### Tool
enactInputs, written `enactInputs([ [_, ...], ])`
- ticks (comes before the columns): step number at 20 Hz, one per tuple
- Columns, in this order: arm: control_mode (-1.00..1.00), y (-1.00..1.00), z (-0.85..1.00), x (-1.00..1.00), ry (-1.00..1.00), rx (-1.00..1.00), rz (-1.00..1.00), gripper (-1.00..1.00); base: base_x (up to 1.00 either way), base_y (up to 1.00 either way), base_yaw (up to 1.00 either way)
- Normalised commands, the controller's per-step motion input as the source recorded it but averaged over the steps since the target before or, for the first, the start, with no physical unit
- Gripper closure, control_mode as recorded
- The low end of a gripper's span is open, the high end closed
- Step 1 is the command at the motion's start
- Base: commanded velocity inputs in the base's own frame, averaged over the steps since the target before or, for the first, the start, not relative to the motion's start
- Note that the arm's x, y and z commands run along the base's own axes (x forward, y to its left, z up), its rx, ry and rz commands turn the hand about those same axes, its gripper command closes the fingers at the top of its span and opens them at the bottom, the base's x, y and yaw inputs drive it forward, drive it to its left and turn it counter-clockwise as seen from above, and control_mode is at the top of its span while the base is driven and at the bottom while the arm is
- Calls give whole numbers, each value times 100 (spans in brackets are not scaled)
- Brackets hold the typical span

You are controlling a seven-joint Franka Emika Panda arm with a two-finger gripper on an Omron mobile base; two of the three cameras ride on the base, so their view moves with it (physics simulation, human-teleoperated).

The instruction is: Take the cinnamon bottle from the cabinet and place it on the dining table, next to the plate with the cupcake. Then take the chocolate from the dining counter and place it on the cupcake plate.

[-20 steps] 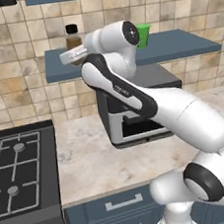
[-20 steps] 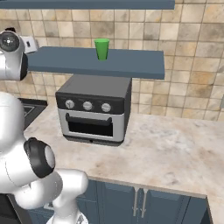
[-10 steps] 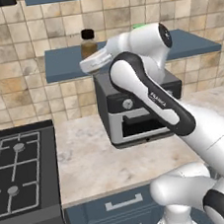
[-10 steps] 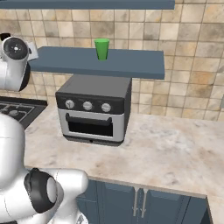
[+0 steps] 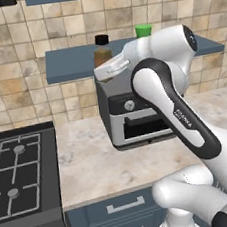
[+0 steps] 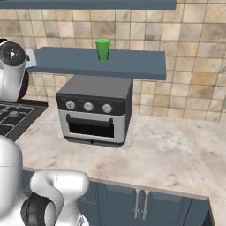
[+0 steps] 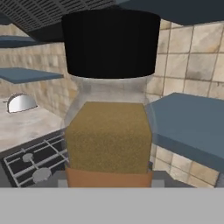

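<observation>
Cinnamon bottle (image 5: 102, 55): one, upright, black cap
Green cup (image 6: 103, 48): one, on cabinet (image 6: 132, 67)
Gripper (image 5: 111, 71): closed around the bottle
Toaster ovens (image 6: 95, 110): one

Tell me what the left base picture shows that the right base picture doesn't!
Left base view alone: the cinnamon bottle with its black cap, standing upright at the shelf, with the pincer at its base, and more of the stove. Right base view alone: the bare stretch of counter right of the oven. Both share the green cup on the shelf, the toaster oven beneath it, and the tiled wall.
</observation>
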Motion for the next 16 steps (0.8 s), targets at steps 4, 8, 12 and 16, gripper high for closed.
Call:
enactInputs([
  [4,100,0,0,0,0,0,0,100,-7,0,1],
  [8,100,0,0,0,0,0,0,100,-68,0,10],
  [12,100,0,0,0,0,0,0,100,-83,-1,25],
  [16,100,0,0,0,0,0,0,100,-43,-8,83],
])
